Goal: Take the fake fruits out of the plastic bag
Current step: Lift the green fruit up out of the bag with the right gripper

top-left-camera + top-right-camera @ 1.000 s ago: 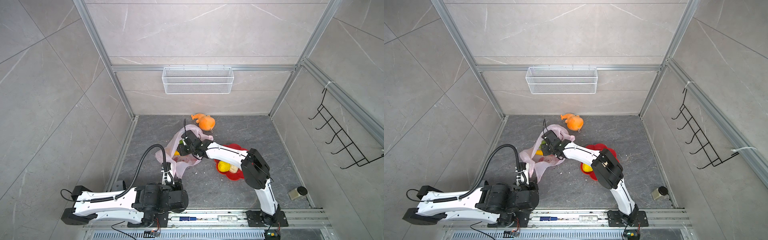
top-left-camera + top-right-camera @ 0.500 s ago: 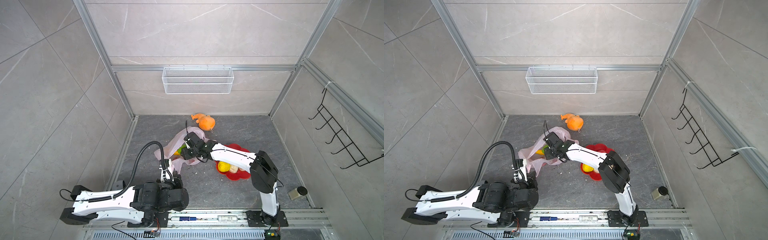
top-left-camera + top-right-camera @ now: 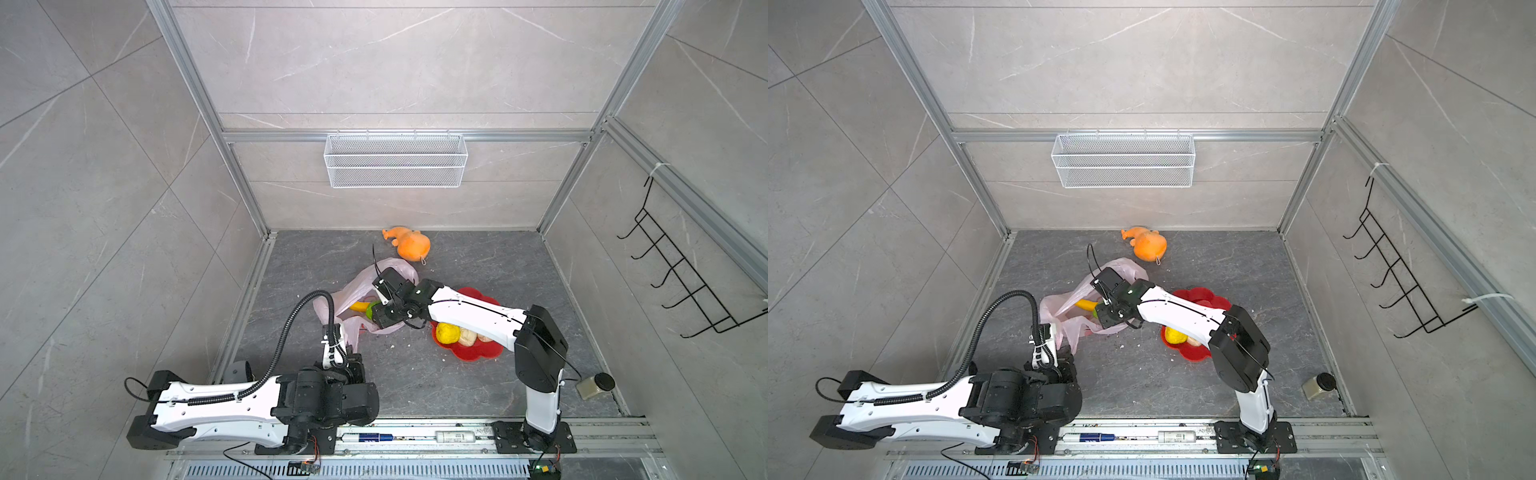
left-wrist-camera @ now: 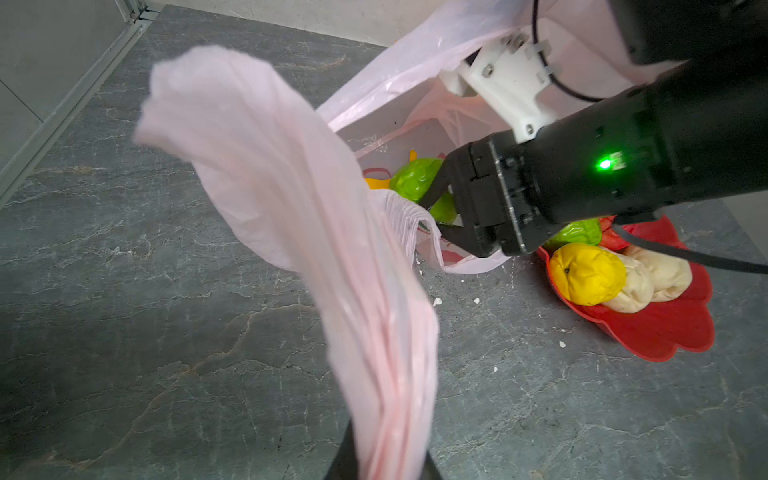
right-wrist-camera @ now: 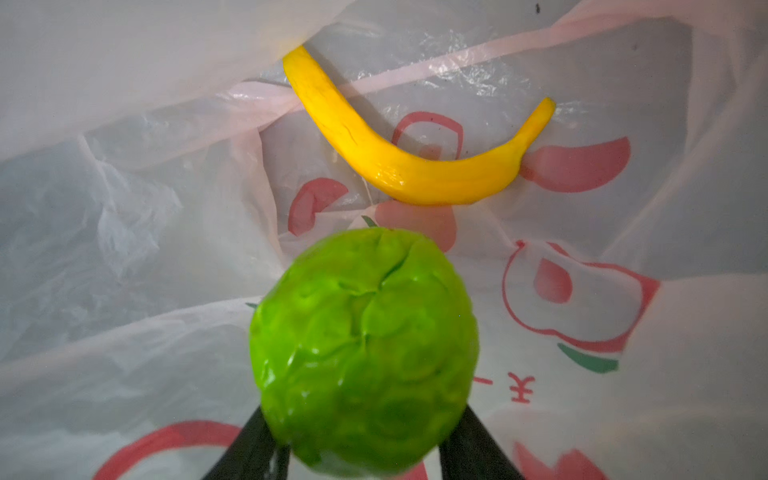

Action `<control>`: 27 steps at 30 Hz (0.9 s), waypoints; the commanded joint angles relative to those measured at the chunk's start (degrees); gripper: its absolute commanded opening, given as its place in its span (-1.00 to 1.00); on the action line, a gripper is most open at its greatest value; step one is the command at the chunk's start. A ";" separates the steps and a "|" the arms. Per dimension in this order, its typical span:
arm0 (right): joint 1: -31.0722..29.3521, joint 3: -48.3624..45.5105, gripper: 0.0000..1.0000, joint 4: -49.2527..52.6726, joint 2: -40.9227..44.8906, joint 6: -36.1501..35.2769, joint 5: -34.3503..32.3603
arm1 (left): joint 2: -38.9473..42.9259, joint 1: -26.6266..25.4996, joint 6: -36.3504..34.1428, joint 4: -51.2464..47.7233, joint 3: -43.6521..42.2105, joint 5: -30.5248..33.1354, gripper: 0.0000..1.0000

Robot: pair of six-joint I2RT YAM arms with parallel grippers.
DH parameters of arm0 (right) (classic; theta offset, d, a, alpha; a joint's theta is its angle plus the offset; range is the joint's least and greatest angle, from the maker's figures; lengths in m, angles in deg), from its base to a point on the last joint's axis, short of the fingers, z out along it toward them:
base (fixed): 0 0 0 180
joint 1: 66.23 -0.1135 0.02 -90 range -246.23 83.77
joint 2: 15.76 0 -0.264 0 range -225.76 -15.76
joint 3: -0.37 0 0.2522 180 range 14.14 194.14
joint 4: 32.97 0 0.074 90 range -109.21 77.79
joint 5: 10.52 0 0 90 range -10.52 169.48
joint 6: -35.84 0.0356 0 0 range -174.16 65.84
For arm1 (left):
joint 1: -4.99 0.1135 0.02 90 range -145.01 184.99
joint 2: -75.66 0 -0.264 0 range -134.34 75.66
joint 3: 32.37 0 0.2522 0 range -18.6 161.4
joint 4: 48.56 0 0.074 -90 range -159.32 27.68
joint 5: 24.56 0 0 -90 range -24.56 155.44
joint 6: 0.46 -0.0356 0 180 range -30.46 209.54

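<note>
The pale-pink plastic bag [image 3: 386, 270] lies open on the grey floor. My left gripper [image 4: 386, 461] is shut on one of its handle loops [image 4: 332, 249] and holds it up, stretched. My right gripper [image 5: 361, 449] reaches into the bag's mouth, shut on a bumpy green ball [image 5: 365, 353], which also shows in the left wrist view [image 4: 415, 180]. A yellow banana [image 5: 399, 153] lies deeper in the bag behind the ball. On the red plate [image 4: 665, 332] rest a yellow ball [image 4: 586, 272], two beige lumps [image 4: 660, 270] and another green ball [image 4: 575, 235].
An orange plush toy [image 3: 409, 245] lies near the back wall. A small jar [image 3: 594, 384] stands at the front right corner. A wire basket [image 3: 395, 160] hangs on the back wall and a black hook rack [image 3: 681, 282] on the right wall.
My right gripper has drawn back toward the front of the floor with the green ball in it. The left gripper still holds the handle and has barely shifted.
</note>
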 commanded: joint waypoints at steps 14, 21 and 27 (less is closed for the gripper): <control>-0.40 3.33 -0.36 8.61 4.97 -3.72 4.82 | -1.19 -0.38 2.42 4.95 -3.95 0.40 -1.00; -0.44 5.92 -0.36 11.48 6.19 -5.31 6.73 | -2.47 -0.81 3.16 5.36 -3.91 0.27 -1.00; -0.41 7.61 -0.37 16.81 6.57 -7.19 9.62 | -1.61 -0.90 2.61 5.08 -3.16 2.56 -1.00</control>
